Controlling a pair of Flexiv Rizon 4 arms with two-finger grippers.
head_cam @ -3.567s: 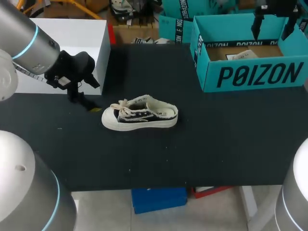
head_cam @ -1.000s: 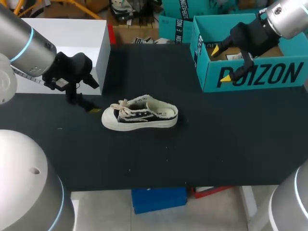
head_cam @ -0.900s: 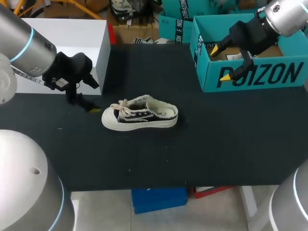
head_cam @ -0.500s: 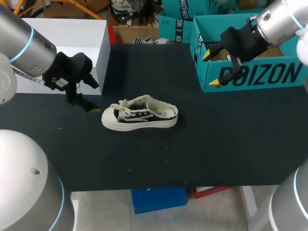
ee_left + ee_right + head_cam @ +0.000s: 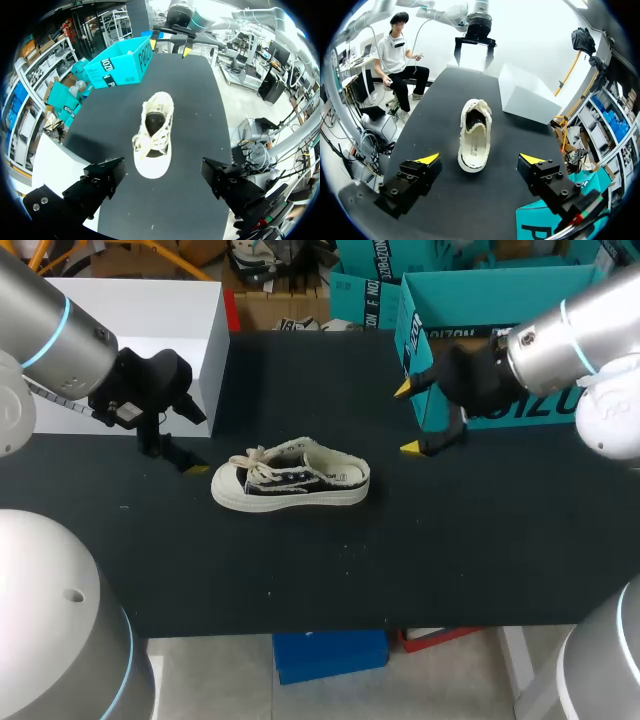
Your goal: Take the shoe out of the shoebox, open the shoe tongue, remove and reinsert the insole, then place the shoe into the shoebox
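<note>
A cream and black shoe (image 5: pixel 290 478) lies on its sole on the black table (image 5: pixel 300 570), toe and laces pointing left. My left gripper (image 5: pixel 175 455) stands open just left of the toe, touching nothing. In the left wrist view the shoe (image 5: pixel 154 135) lies ahead of the open left gripper (image 5: pixel 165 182), toe nearest. My right gripper (image 5: pixel 407 420) is open and empty, right of the heel, in front of the teal shoebox (image 5: pixel 490 295). In the right wrist view the shoe (image 5: pixel 474 135) lies heel-first ahead of the right gripper (image 5: pixel 480 159), its insole showing.
A white box (image 5: pixel 150 310) stands at the back left, behind my left arm. A second teal box (image 5: pixel 365 295) sits behind the table's far edge. The shoebox occupies the back right corner.
My right arm has swung from above the shoebox down and to the left, ending in front of the box's left corner, nearer the shoe. The left arm and the shoe have not moved.
</note>
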